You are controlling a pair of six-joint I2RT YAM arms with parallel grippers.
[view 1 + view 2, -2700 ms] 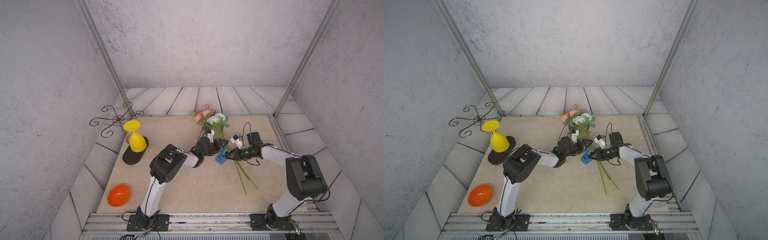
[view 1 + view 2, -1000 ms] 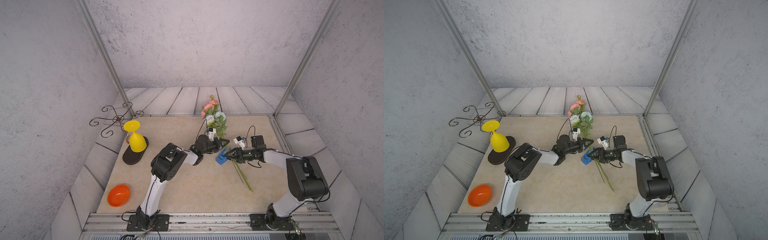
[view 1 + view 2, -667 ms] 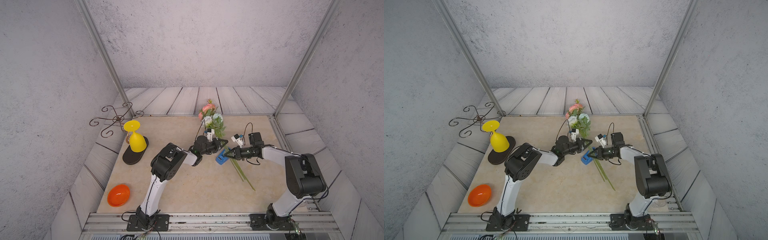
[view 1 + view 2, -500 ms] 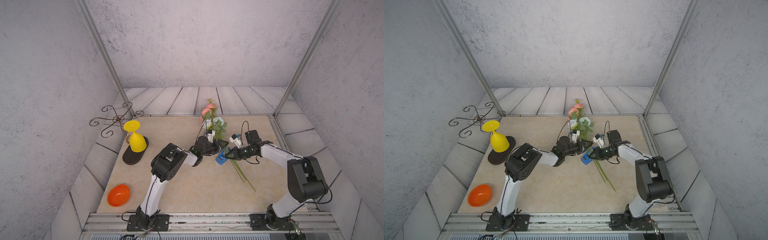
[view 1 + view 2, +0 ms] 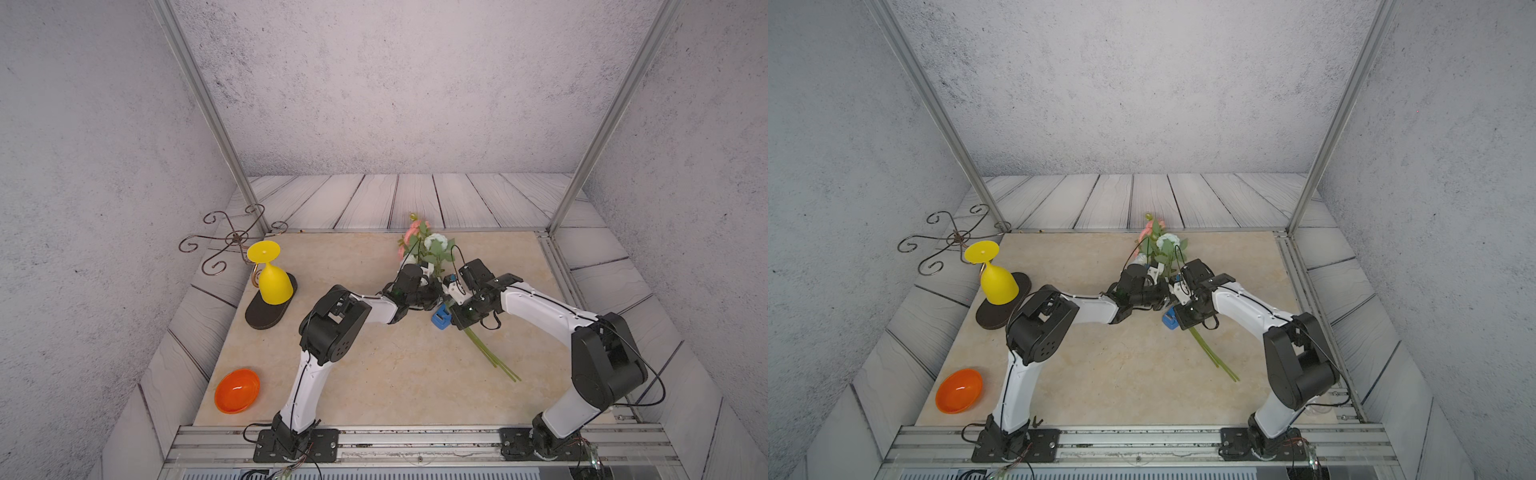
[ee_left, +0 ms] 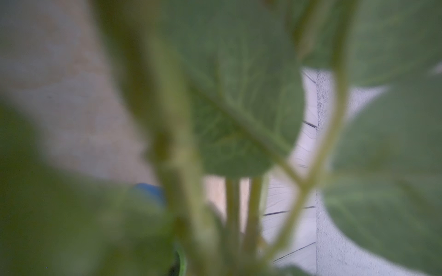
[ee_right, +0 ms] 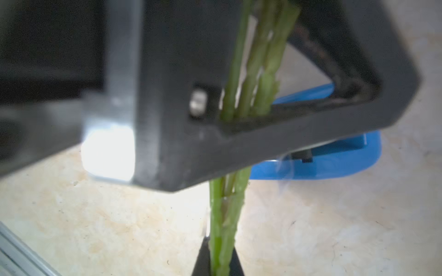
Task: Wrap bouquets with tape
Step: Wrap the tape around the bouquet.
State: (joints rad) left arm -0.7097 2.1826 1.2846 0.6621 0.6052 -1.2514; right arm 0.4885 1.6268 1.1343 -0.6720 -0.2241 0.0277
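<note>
The bouquet (image 5: 424,246) has pink and pale blooms at the back of the table in both top views. Its green stems (image 5: 490,357) run forward to the right. My left gripper (image 5: 440,296) is shut on the stems just below the leaves. My right gripper (image 5: 456,323) is shut on the same stems right beside it. In the right wrist view its black fingertips (image 7: 203,258) pinch the stems (image 7: 224,215). The blue tape dispenser (image 5: 440,319) sits on the table directly under both grippers. In the left wrist view blurred leaves (image 6: 239,95) hide that gripper.
An upturned yellow goblet (image 5: 272,278) stands on a dark oval base at the left, with a scrolled wire stand (image 5: 232,241) behind it. An orange bowl (image 5: 237,390) lies at the front left. Metal frame posts rise at the table's back corners.
My right gripper has closed on the stems and shifted closer to the left gripper. The left gripper has closed too. The blooms have dropped lower.
</note>
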